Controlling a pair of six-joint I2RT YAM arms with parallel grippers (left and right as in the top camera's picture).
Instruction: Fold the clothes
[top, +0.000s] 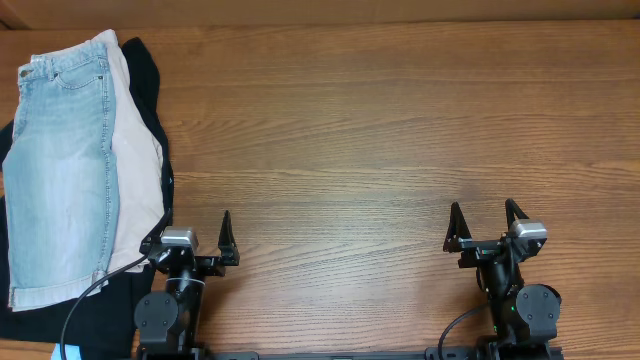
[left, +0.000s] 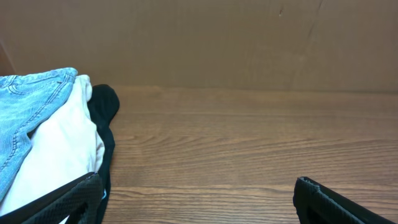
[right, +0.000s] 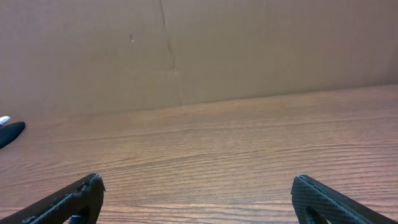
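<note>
Denim shorts (top: 60, 170) lie atop beige shorts (top: 138, 150); with left fingers (top: 228, 238) and right fingers (top: 456, 228) both spread empty, a deep pinch could drag both layers together.

Three garments are sitting out, two grippers are showing.
Counting: one denim shorts (top: 60, 170), one beige shorts (top: 135, 150), one black garment (top: 148, 75); left gripper (top: 195, 230), right gripper (top: 484, 212).

Faded denim shorts (top: 60, 170) on matt, grained wood table (top: 380, 150)
</note>
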